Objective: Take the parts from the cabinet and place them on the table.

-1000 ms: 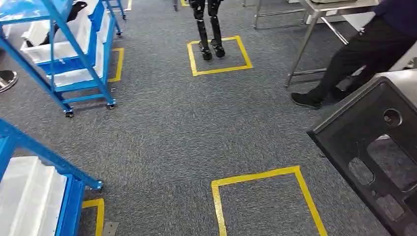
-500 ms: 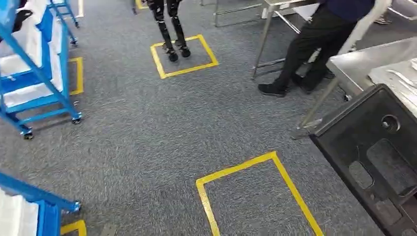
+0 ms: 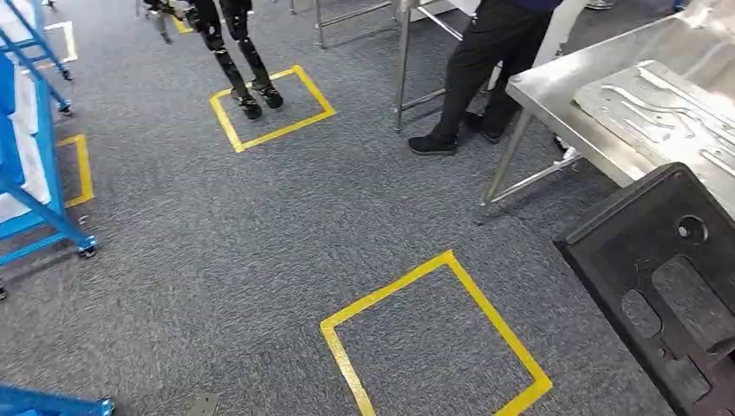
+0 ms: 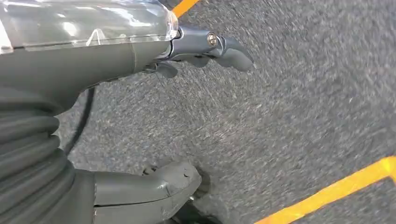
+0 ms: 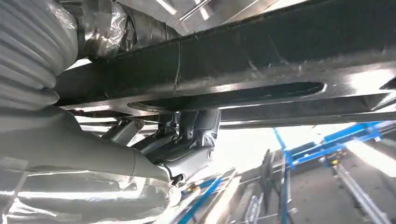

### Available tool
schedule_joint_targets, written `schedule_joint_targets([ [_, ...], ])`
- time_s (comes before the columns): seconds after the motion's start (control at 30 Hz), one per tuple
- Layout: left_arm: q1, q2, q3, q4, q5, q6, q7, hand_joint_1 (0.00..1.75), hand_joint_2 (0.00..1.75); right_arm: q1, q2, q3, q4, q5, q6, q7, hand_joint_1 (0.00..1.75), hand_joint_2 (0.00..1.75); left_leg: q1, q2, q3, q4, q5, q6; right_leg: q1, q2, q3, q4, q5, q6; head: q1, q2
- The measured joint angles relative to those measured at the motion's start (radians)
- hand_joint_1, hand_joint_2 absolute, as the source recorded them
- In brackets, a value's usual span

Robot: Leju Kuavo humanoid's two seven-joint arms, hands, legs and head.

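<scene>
Head view has swung right, bringing the steel table [image 3: 555, 95] near: right hand [image 5: 187, 140] grips the black part [image 3: 667, 286] at near right, left hand [image 4: 154, 116] hangs with fingers apart, empty.

One black part [image 3: 667, 286], one steel table [image 3: 555, 87], two yellow floor squares [image 3: 433, 338], one person [image 3: 485, 61], one other robot [image 3: 234, 52]

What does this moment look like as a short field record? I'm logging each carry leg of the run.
carried part: black part, flat panel with cut-outs, at the robot's right
right hand: right hand grips the part's edge from below
left hand: left hand holds nothing, fingers apart, above carpet
table: steel table ahead right, metal sheet on it
floor: yellow tape square just ahead
person: person standing by the table
other robot: another robot's legs in a farther square
</scene>
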Motion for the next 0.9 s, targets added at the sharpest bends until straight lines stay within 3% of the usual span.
schedule_joint_targets([
  [0.03, 0.001, 0.000, 0.000, 0.000, -0.001, 0.001, 0.002, 0.00, 1.75, 0.002, 0.000, 0.000, 0.000, 0.002, 0.000, 0.002, 1.75, 1.75, 0.000, 0.000, -0.010, 0.009, 0.015, 0.000, 0.000, 0.014, 0.000, 0.002, 0.000, 0.000, 0.000, 0.000],
  [0.07, 0.000, 0.000, 0.000, 0.000, -0.002, 0.004, 0.004, 0.00, 1.75, 0.003, 0.000, 0.000, 0.002, 0.005, 0.000, 0.004, 1.75, 1.75, 0.000, -0.002, 0.002, -0.027, 0.052, 0.000, 0.000, 0.026, 0.001, 0.005, -0.001, 0.000, 0.000, 0.000],
  [0.13, -0.003, 0.000, 0.001, 0.000, -0.003, 0.008, 0.006, 0.00, 1.75, 0.005, 0.000, 0.000, 0.002, 0.015, 0.000, 0.010, 1.75, 1.75, 0.003, -0.019, 0.067, -0.186, 0.150, 0.004, -0.003, 0.053, 0.001, 0.013, -0.005, 0.006, 0.000, 0.000],
  [0.17, -0.003, 0.000, 0.003, 0.000, -0.003, 0.009, 0.008, 0.00, 1.75, 0.005, 0.000, 0.001, 0.002, 0.017, 0.000, 0.011, 1.75, 1.75, 0.006, -0.059, 0.100, -0.261, 0.170, 0.008, -0.005, 0.066, -0.001, 0.019, -0.008, 0.011, 0.000, 0.000],
  [0.2, -0.002, 0.000, 0.005, 0.000, -0.003, 0.009, 0.010, 0.00, 1.75, 0.005, 0.000, 0.002, 0.003, 0.017, 0.000, 0.013, 1.75, 1.75, 0.005, -0.087, 0.108, -0.279, 0.157, 0.009, 0.001, 0.077, -0.007, 0.025, -0.011, 0.016, 0.000, 0.000],
  [0.3, -0.002, 0.000, 0.005, 0.000, -0.006, 0.008, 0.014, 0.00, 1.75, 0.009, 0.000, 0.005, 0.005, 0.019, 0.000, 0.015, 1.75, 1.75, -0.002, -0.058, 0.111, -0.280, 0.159, 0.025, -0.005, 0.109, -0.018, 0.018, 0.000, 0.036, 0.000, 0.000],
  [0.33, -0.004, -0.003, 0.005, 0.000, -0.006, 0.008, 0.016, 0.00, 1.75, 0.011, 0.000, 0.005, 0.006, 0.019, 0.000, 0.015, 1.75, 1.75, 0.007, -0.045, 0.112, -0.291, 0.167, 0.038, -0.003, 0.116, -0.020, 0.019, 0.001, 0.042, 0.000, 0.000],
  [0.37, -0.006, -0.003, 0.006, 0.000, -0.008, 0.006, 0.017, 0.00, 1.75, 0.014, 0.000, 0.005, 0.008, 0.019, 0.000, 0.015, 1.75, 1.75, 0.008, -0.032, 0.113, -0.295, 0.172, 0.045, -0.002, 0.059, -0.026, 0.038, -0.016, 0.043, 0.001, 0.000],
  [0.4, -0.007, -0.003, 0.008, 0.000, -0.010, 0.006, 0.018, 0.00, 1.75, 0.013, 0.000, 0.005, 0.008, 0.019, 0.000, 0.015, 1.75, 1.75, 0.007, -0.023, 0.112, -0.296, 0.172, 0.051, 0.000, 0.014, -0.044, 0.076, -0.047, 0.046, 0.003, 0.000],
  [0.43, -0.004, -0.003, 0.010, 0.000, -0.010, 0.005, 0.020, 0.00, 1.75, 0.012, 0.000, 0.005, 0.010, 0.019, 0.000, 0.014, 1.75, 1.75, 0.005, -0.008, 0.110, -0.296, 0.171, 0.053, -0.002, -0.010, -0.080, 0.154, -0.093, 0.051, 0.003, 0.000],
  [0.47, -0.001, -0.003, 0.012, 0.000, -0.010, 0.004, 0.024, 0.00, 1.75, 0.011, -0.001, 0.005, 0.011, 0.019, 0.000, 0.014, 1.75, 1.75, 0.003, 0.007, 0.111, -0.296, 0.170, 0.054, -0.004, -0.017, -0.117, 0.235, -0.131, 0.055, 0.003, 0.000],
  [0.5, 0.000, -0.003, 0.013, 0.000, -0.010, 0.004, 0.024, 0.00, 1.75, 0.011, -0.001, 0.005, 0.013, 0.019, 0.000, 0.015, 1.75, 1.75, 0.002, 0.022, 0.110, -0.295, 0.169, 0.056, -0.005, -0.019, -0.147, 0.296, -0.151, 0.057, 0.003, 0.000],
  [0.53, 0.000, -0.003, 0.013, 0.000, -0.010, 0.003, 0.025, 0.00, 1.75, 0.011, -0.001, 0.005, 0.015, 0.019, 0.000, 0.015, 1.75, 1.75, 0.002, 0.036, 0.110, -0.295, 0.168, 0.055, -0.006, -0.020, -0.159, 0.319, -0.148, 0.059, 0.003, 0.000],
  [0.57, 0.000, -0.003, 0.013, 0.000, -0.010, 0.003, 0.026, 0.00, 1.75, 0.012, -0.001, 0.005, 0.017, 0.019, 0.000, 0.014, 1.75, 1.75, 0.002, 0.047, 0.112, -0.295, 0.166, 0.053, -0.006, -0.022, -0.148, 0.298, -0.124, 0.060, 0.003, 0.000],
  [0.63, -0.003, -0.005, 0.013, 0.000, -0.011, 0.002, 0.026, 0.00, 1.75, 0.012, -0.001, 0.005, 0.018, 0.021, 0.000, 0.014, 1.75, 1.75, 0.002, 0.070, 0.120, -0.295, 0.159, 0.049, -0.005, -0.041, -0.062, 0.138, -0.036, 0.055, 0.003, 0.000],
  [0.67, -0.004, -0.005, 0.013, 0.000, -0.012, 0.001, 0.028, 0.00, 1.75, 0.011, -0.001, 0.005, 0.018, 0.024, 0.000, 0.012, 1.75, 1.75, 0.001, 0.079, 0.128, -0.295, 0.155, 0.045, -0.002, -0.076, -0.009, 0.046, -0.003, 0.049, 0.003, 0.000],
  [0.7, -0.004, -0.005, 0.013, 0.000, -0.012, 0.000, 0.029, 0.00, 1.75, 0.009, -0.001, 0.005, 0.018, 0.026, 0.000, 0.010, 1.75, 1.75, -0.007, 0.087, 0.129, -0.294, 0.150, 0.038, 0.012, -0.115, 0.003, 0.021, -0.019, 0.039, 0.003, 0.000],
  [0.73, -0.004, -0.005, 0.013, 0.000, -0.013, -0.002, 0.029, 0.00, 1.75, 0.010, -0.001, 0.005, 0.018, 0.028, 0.000, 0.010, 1.75, 1.75, -0.007, 0.093, 0.131, -0.293, 0.149, 0.034, 0.011, -0.096, 0.000, 0.018, -0.013, 0.034, 0.003, 0.000],
  [0.8, -0.008, -0.005, 0.013, 0.000, -0.013, -0.005, 0.031, 0.00, 1.75, 0.010, -0.001, 0.005, 0.018, 0.029, 0.000, 0.009, 1.75, 1.75, -0.008, 0.112, 0.137, -0.296, 0.149, 0.028, 0.014, -0.077, -0.007, 0.020, -0.013, 0.029, 0.003, 0.000],
  [0.83, -0.010, -0.005, 0.013, 0.000, -0.013, -0.006, 0.031, 0.00, 1.75, 0.010, 0.000, 0.005, 0.019, 0.029, 0.000, 0.008, 1.75, 1.75, -0.008, 0.123, 0.141, -0.297, 0.146, 0.021, 0.011, -0.065, -0.008, 0.014, -0.009, 0.021, 0.003, 0.000],
  [0.87, -0.012, -0.005, 0.013, 0.000, -0.014, -0.006, 0.032, 0.00, 1.75, 0.010, 0.000, 0.005, 0.019, 0.030, 0.000, 0.008, 1.75, 1.75, -0.001, 0.084, 0.138, -0.285, 0.131, 0.012, 0.002, -0.055, -0.001, 0.005, -0.002, 0.013, 0.003, 0.000],
  [0.9, -0.013, -0.005, 0.013, 0.000, -0.014, -0.007, 0.031, 0.00, 1.75, 0.009, 0.000, 0.005, 0.019, 0.029, 0.000, 0.008, 1.75, 1.75, 0.000, 0.035, 0.121, -0.249, 0.105, 0.009, 0.001, -0.046, -0.001, 0.003, 0.000, 0.007, 0.003, 0.000],
])
